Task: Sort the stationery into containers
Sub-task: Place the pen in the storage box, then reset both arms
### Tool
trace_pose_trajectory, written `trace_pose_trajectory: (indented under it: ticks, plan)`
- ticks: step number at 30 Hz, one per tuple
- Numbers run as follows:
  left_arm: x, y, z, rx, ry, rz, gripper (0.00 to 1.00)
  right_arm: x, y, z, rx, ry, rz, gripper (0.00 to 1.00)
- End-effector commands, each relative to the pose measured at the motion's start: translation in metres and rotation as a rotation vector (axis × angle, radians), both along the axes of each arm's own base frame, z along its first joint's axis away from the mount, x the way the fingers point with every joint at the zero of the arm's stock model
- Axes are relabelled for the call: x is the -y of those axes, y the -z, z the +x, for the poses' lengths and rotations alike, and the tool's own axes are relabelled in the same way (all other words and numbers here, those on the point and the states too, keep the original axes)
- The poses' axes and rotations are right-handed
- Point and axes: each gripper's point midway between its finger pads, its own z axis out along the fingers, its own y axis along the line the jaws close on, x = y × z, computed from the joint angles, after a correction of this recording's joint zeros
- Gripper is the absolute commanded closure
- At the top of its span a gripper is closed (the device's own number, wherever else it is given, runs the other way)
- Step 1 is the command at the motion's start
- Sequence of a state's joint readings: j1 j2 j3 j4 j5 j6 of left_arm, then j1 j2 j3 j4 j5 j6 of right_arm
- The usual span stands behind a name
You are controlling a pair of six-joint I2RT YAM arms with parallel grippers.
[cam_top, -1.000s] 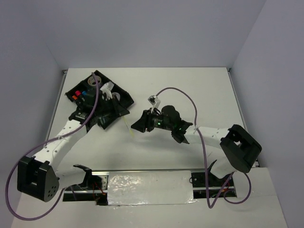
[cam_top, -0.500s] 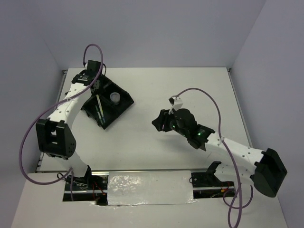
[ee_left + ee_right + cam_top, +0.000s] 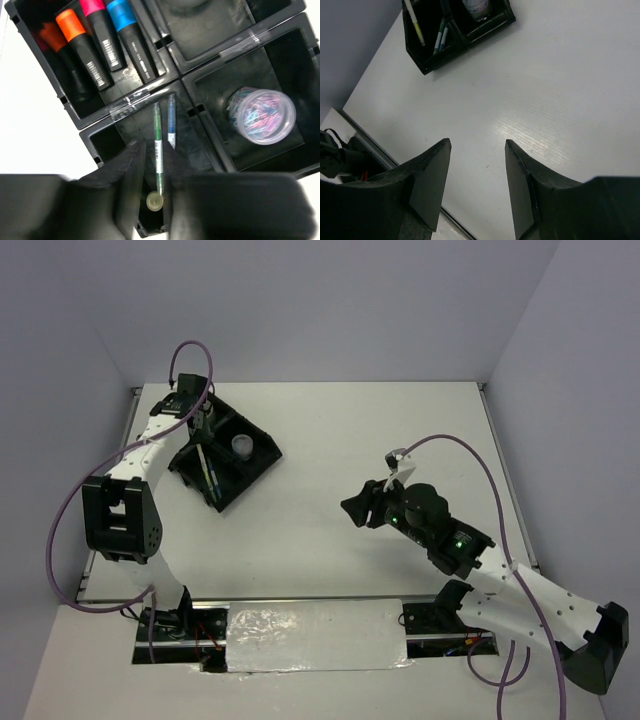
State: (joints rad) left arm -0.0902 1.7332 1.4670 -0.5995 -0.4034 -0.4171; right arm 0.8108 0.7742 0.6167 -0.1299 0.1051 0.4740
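Now the green-and-white pen lies in one compartment of the black tray. Its tip points toward the tray's centre cross, and the round end of a separate yellow pen faces the left wrist camera. A blue pen lies just beside the green-and-white pen in the same compartment, roughly parallel, with its tip also toward the centre cross.

The left gripper hangs over this compartment with its fingers set narrowly on either side of the yellow pen. Whether the pads press on the pen or stand just off it, I cannot tell.

Across the divider at the pens' tips, the next compartment holds three black highlighters side by side. They are the orange highlighter, the pink highlighter and the blue highlighter, with the blue one nearest the tray's centre. The compartment on the blue pen's side holds a small clear tub of pink and blue paper clips. The fourth compartment, diagonal to the pens, is mostly cut off by the picture edge.

Well apart from the tray, on its right in the top view, the right gripper hovers over the bare white table. Its fingers are spread wide with nothing between them. A purple cable loops above the tray's far corner.
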Motion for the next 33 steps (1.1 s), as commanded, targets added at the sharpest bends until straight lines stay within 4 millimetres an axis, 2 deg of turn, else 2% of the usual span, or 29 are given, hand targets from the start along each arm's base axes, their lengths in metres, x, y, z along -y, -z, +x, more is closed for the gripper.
trace_pose_trajectory:
  ticks: [1,2,3,5,8,9,10,11,12,13,14,15,16,17,18,19,20,21,23,24,26,27,28,29,33]
  plan:
    - [0.003,-0.010,0.011,0.060,0.014,-0.044,0.60,0.008,-0.019,-0.006,0.023,0.006,0.020,0.44]
    - [0.006,-0.009,0.010,0.054,0.022,-0.059,0.51,0.009,-0.020,-0.008,0.019,0.001,0.016,0.44]
    - [0.007,-0.009,0.009,0.055,0.022,-0.068,0.25,0.010,-0.023,-0.008,0.021,0.006,0.018,0.44]
    - [0.007,-0.011,0.005,0.049,0.008,-0.074,0.01,0.014,-0.029,-0.010,0.025,0.011,0.017,0.44]
    - [0.006,-0.029,0.003,0.078,0.005,-0.078,0.01,0.019,-0.038,-0.012,0.036,0.019,0.014,0.44]
    - [0.004,-0.032,-0.005,0.063,-0.012,-0.073,0.01,0.022,-0.038,-0.013,0.035,0.023,0.007,0.44]
    - [0.002,-0.052,-0.009,0.099,-0.019,-0.067,0.01,0.026,-0.048,-0.014,0.055,0.030,0.012,0.44]
    - [0.000,-0.061,-0.014,0.110,-0.022,-0.060,0.01,0.031,-0.053,-0.013,0.068,0.055,0.007,0.44]
    - [-0.002,-0.069,-0.025,0.108,-0.028,-0.043,0.01,0.038,-0.050,-0.014,0.064,0.068,-0.028,0.44]
    - [-0.004,-0.091,-0.038,0.160,-0.027,-0.039,0.01,0.046,-0.066,-0.016,0.094,0.084,-0.014,0.41]
    - [-0.005,-0.101,-0.046,0.185,-0.022,-0.035,0.01,0.059,-0.065,-0.016,0.089,0.131,-0.050,0.17]
    - [-0.009,-0.111,-0.055,0.214,-0.025,-0.020,0.01,0.067,-0.069,-0.017,0.102,0.150,-0.066,0.04]
    - [-0.011,-0.126,-0.078,0.247,-0.027,-0.018,0.01,0.076,-0.087,-0.021,0.132,0.168,-0.047,0.00]
    - [-0.014,-0.131,-0.089,0.264,-0.037,-0.015,0.01,0.088,-0.088,-0.023,0.133,0.198,-0.077,0.00]
    - [-0.018,-0.143,-0.111,0.318,-0.046,-0.010,0.01,0.098,-0.105,-0.028,0.169,0.215,-0.063,0.00]
    - [-0.019,-0.149,-0.122,0.352,-0.043,-0.011,0.01,0.107,-0.105,-0.031,0.169,0.228,-0.086,0.00]
    - [-0.020,-0.150,-0.133,0.370,-0.047,-0.013,0.01,0.116,-0.109,-0.032,0.189,0.252,-0.107,0.00]
    - [-0.023,-0.155,-0.153,0.415,-0.053,-0.017,0.01,0.127,-0.124,-0.038,0.218,0.272,-0.088,0.00]
    - [-0.024,-0.157,-0.171,0.455,-0.059,-0.029,0.01,0.145,-0.126,-0.044,0.219,0.310,-0.133,0.00]
    - [-0.025,-0.159,-0.185,0.491,-0.059,-0.032,0.01,0.160,-0.138,-0.047,0.242,0.355,-0.123,0.00]
    - [-0.028,-0.158,-0.200,0.506,-0.067,-0.029,0.01,0.178,-0.138,-0.054,0.235,0.396,-0.166,0.00]
    - [-0.029,-0.160,-0.211,0.532,-0.063,-0.029,0.01,0.190,-0.147,-0.058,0.252,0.433,-0.155,0.00]
    - [-0.030,-0.160,-0.217,0.538,-0.066,-0.026,0.01,0.199,-0.144,-0.062,0.238,0.449,-0.183,0.00]
    - [-0.031,-0.159,-0.229,0.546,-0.067,-0.028,0.01,0.207,-0.150,-0.066,0.250,0.461,-0.181,0.00]
    - [-0.027,-0.157,-0.251,0.567,-0.026,-0.045,0.01,0.228,-0.153,-0.079,0.243,0.499,-0.197,0.00]
